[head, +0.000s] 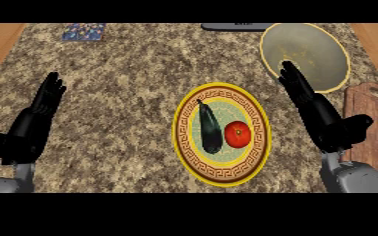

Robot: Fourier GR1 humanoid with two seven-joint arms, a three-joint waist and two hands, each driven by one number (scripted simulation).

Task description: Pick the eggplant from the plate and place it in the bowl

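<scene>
**Fingers straight on both hands, eggplant on the plate**

Fingers of the right hand are stretched out straight and hold nothing. The hand stands edge-up to the right of the plate, and its tips show against the near rim of the bowl. The left hand rests open near the view's left edge, fingers up, also empty.

The dark eggplant lies lengthwise on the left half of the yellow-rimmed plate, with a red tomato just beside it on the right. The bowl sits on the granite counter beyond and to the right of the plate. A wooden board shows at the right edge.
</scene>
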